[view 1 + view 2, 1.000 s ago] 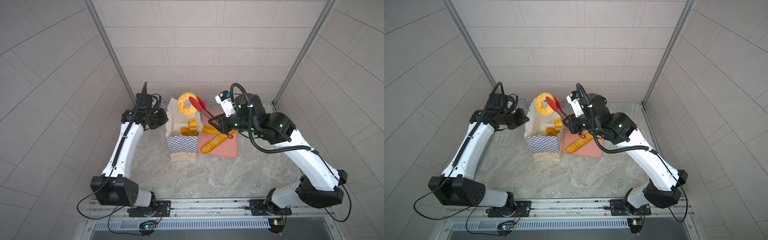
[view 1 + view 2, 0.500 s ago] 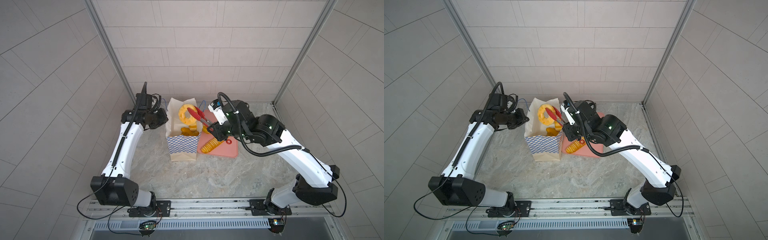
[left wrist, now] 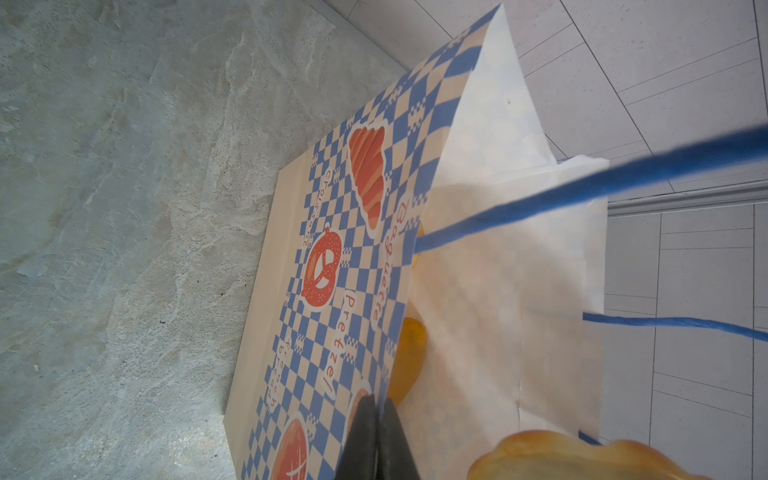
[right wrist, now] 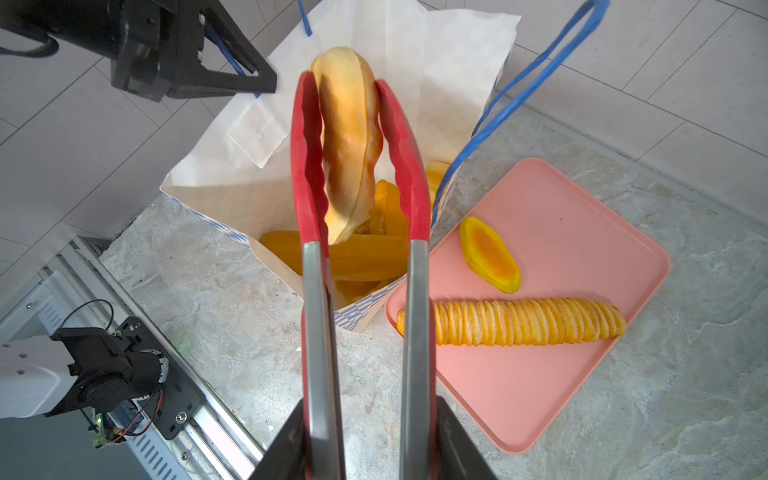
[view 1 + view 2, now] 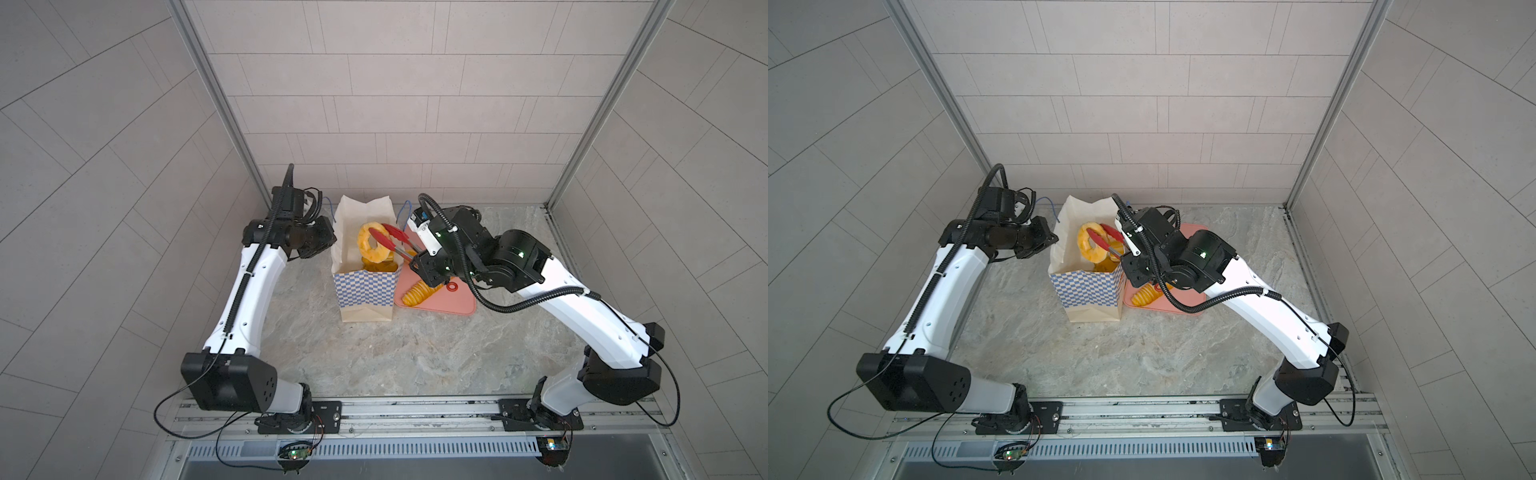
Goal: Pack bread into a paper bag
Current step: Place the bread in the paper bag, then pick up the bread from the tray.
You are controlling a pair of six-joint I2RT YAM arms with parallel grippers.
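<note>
The paper bag (image 5: 365,286) (image 5: 1088,291) stands upright and open, checked blue and white. My left gripper (image 3: 377,409) (image 5: 330,245) is shut on the bag's upper side edge (image 3: 399,332). My right gripper (image 4: 365,415) (image 5: 419,266) is shut on the red tongs (image 4: 307,166) (image 5: 395,239). The tongs' tips flank a ring doughnut (image 4: 349,137) (image 5: 368,249) (image 5: 1088,249) in the bag's mouth. Several pieces of bread (image 4: 361,257) lie inside the bag. A ridged baguette (image 4: 519,328) (image 5: 417,293) and an oval roll (image 4: 490,255) lie on the tray.
The pink tray (image 4: 561,395) (image 5: 457,303) lies flat just right of the bag, touching its base. Blue cord handles (image 4: 519,83) (image 3: 582,187) rise from the bag's rim. Tiled walls close in behind and at both sides.
My right arm has brought the tongs and doughnut down from above the bag into its mouth. The left arm and the bag have not moved.
</note>
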